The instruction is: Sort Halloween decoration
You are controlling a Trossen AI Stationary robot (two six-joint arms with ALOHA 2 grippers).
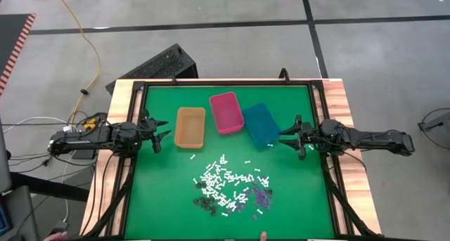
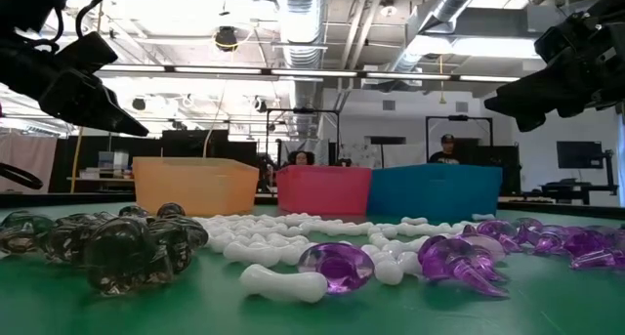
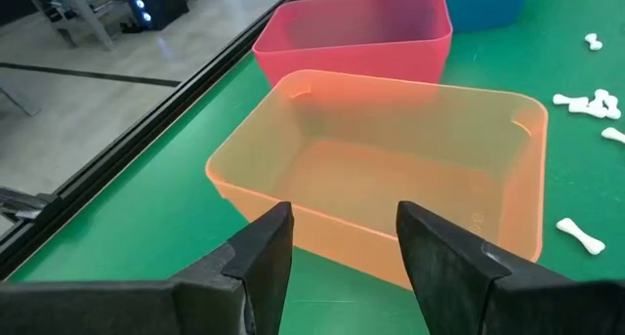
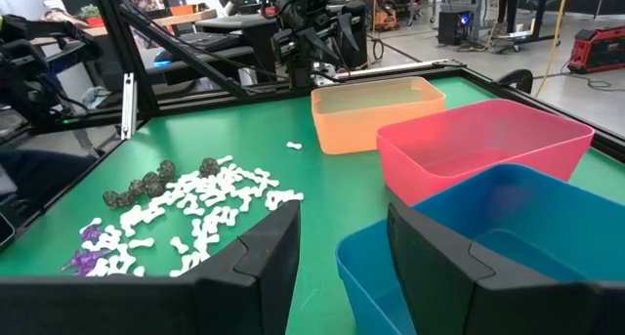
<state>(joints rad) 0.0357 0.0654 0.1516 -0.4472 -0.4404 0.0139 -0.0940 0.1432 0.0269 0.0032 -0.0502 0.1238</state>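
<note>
The Halloween decoration pieces (image 1: 228, 187) lie in a loose heap on the green mat toward the near edge: white bone-shaped sticks (image 4: 210, 203), purple bits (image 2: 337, 267) and dark round bits (image 2: 117, 245). My left gripper (image 1: 166, 135) hovers open at the mat's left side, just left of the orange bin (image 3: 391, 184). My right gripper (image 1: 285, 135) hovers open at the right side, beside the teal bin (image 4: 508, 247). Neither has anything between its fingers.
Three bins stand in a row at the mat's far middle: orange (image 1: 190, 126), pink (image 1: 226, 112) and teal (image 1: 261, 124), all showing bare bottoms. A black frame (image 1: 133, 128) rims the mat. Bare green mat lies between the bins and the heap.
</note>
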